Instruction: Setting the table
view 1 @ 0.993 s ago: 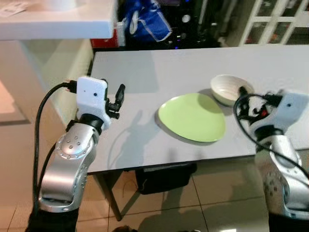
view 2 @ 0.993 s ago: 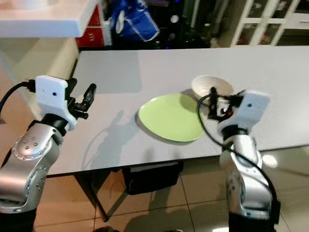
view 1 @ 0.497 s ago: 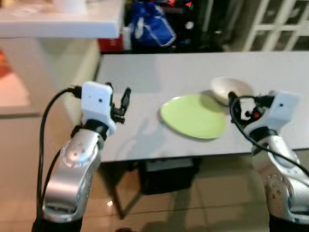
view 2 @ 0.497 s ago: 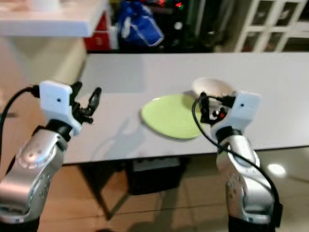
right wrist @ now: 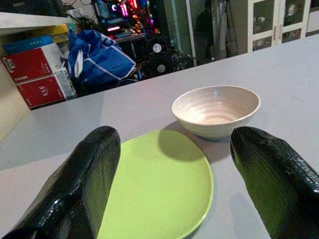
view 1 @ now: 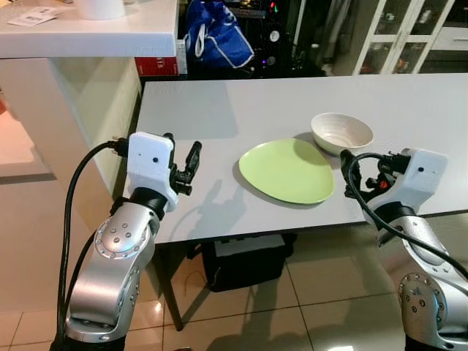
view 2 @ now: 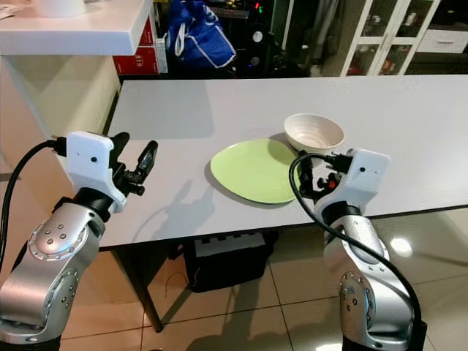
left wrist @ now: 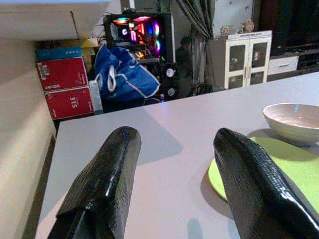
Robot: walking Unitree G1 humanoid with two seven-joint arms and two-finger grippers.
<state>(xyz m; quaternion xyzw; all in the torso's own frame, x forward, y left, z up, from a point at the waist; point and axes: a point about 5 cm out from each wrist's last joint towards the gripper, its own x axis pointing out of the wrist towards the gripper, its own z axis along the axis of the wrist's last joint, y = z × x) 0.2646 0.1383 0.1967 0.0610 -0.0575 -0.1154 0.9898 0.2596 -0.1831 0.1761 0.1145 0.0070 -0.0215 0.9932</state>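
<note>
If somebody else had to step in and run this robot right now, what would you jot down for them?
Left pincer: open, holding nothing, raised over the near left edge of the grey table.
Right pincer: open, holding nothing, at the table's near edge, pointing at the dishes.
Green plate lies flat near the front edge; white bowl stands upright just behind it, at its far right rim, looking empty.
Done: plate and bowl are on the table.
Left: I see no cutlery or cup set out yet; probably fetch those next.
</note>
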